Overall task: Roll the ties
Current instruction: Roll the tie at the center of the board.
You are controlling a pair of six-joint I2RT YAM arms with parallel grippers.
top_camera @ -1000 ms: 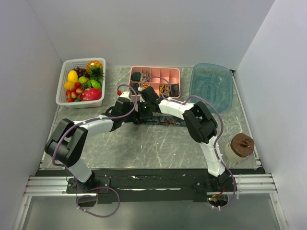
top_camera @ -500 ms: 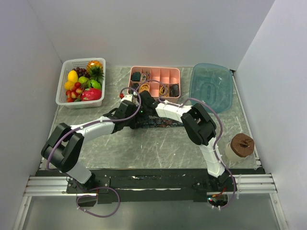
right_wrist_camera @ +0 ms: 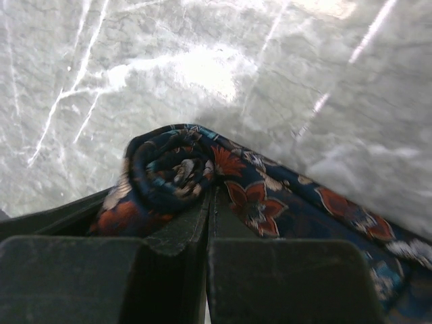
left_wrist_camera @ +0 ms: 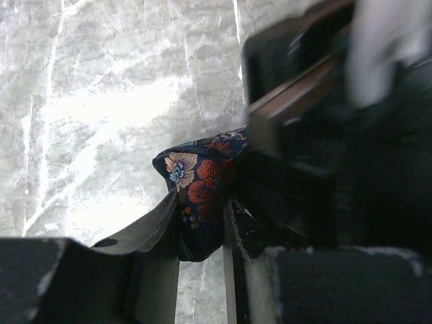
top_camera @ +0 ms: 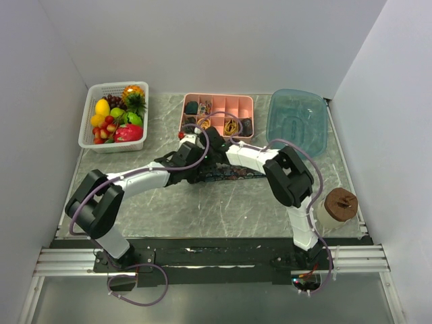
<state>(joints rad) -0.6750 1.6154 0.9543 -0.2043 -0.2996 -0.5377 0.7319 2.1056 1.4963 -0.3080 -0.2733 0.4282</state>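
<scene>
The left gripper [left_wrist_camera: 201, 219], jaws narrowly apart, clamps the rolled end of the tie [left_wrist_camera: 197, 172] mid-table [left_wrist_camera: 101, 101]. The right gripper [right_wrist_camera: 207, 196] is closed tight. The roll sits at its 11 o'clock, with the tail trailing toward 4 o'clock.

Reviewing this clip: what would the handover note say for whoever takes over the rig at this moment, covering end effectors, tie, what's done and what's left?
Left end effector: shut on a fold of the tie.
Right end effector: shut, with the tie's coil at its fingertips; whether fabric is pinched between them is unclear.
Tie: mid-table between both arms, in front of the pink tray.
Done: the roll is started, with a few tight turns wound.
Left: the rest of the tie lies unrolled on the table and needs winding onto the coil.
</scene>
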